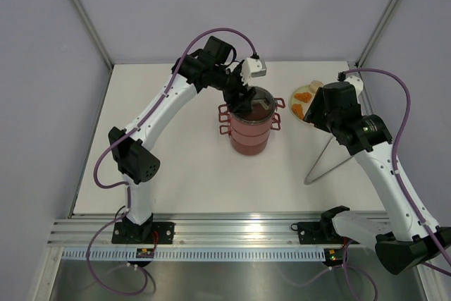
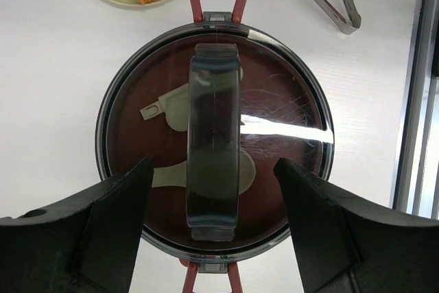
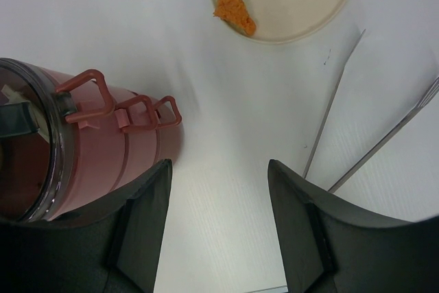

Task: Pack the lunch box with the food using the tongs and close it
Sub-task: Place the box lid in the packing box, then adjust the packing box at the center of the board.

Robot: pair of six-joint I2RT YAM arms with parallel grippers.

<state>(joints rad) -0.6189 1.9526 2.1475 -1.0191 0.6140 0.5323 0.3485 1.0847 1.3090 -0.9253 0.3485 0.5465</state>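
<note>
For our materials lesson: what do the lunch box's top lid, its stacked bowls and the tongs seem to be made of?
Top lid: probably clear smoky plastic, glossy; it shows glare and see-through contents.
Bowls: matte dark-red outsides, likely plastic; uncertain.
Tongs: likely bare metal; thin, silvery.

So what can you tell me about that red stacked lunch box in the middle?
The lunch box is three dark-red round bowls stacked upright mid-table, each with small looped side handles. A clear smoky lid with a raised bar handle sits on top, closing it; beige spoon-like utensils show through. The left end effector hangs open above it, fingers either side of the bar, not gripping. The plate lies apart to its right.
</note>
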